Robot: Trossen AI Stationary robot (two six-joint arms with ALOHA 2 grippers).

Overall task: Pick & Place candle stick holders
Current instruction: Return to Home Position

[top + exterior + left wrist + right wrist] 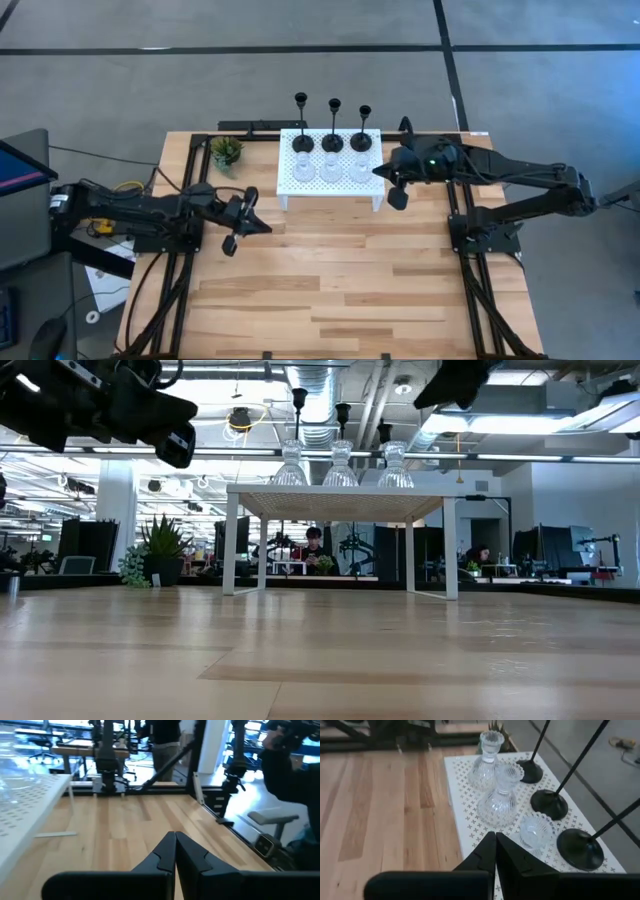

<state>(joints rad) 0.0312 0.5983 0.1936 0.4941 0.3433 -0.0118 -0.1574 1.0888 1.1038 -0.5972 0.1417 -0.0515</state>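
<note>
Three black candle stick holders (332, 140) stand on their disc bases in the far row of a white perforated rack (330, 190). Three clear glass holders (331, 170) stand in the near row. In the right wrist view the glass holders (502, 795) and the black bases (550, 802) show close ahead. My right gripper (380, 173) is shut and empty, raised just off the rack's right end. My left gripper (258, 226) is shut and empty, above the table, left of and nearer than the rack.
A small green potted plant (226, 152) stands on the table left of the rack. The rack stands on thin legs (448, 550) at the table's far middle. Bare wood (340, 290) lies in front of the rack. People sit in the room behind (314, 550).
</note>
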